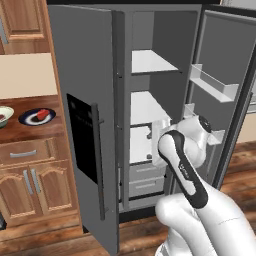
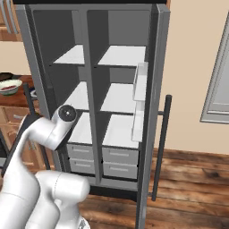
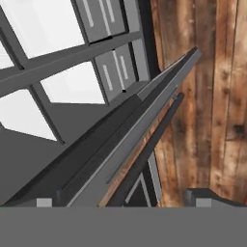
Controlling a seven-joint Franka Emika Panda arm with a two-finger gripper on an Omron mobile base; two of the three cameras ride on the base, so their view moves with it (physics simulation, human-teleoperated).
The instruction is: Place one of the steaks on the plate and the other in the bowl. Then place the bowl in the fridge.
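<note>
The grey fridge (image 1: 145, 125) stands with both doors swung open, white shelves bare. On the wooden counter (image 1: 30, 131) to its left, the dark plate (image 1: 36, 117) carries one red steak (image 1: 43, 114), and the pale bowl (image 1: 4, 116) at the counter's left edge holds the other. The tool (image 3: 120, 202) hangs by a door edge, fingers apart, holding nothing.
</note>
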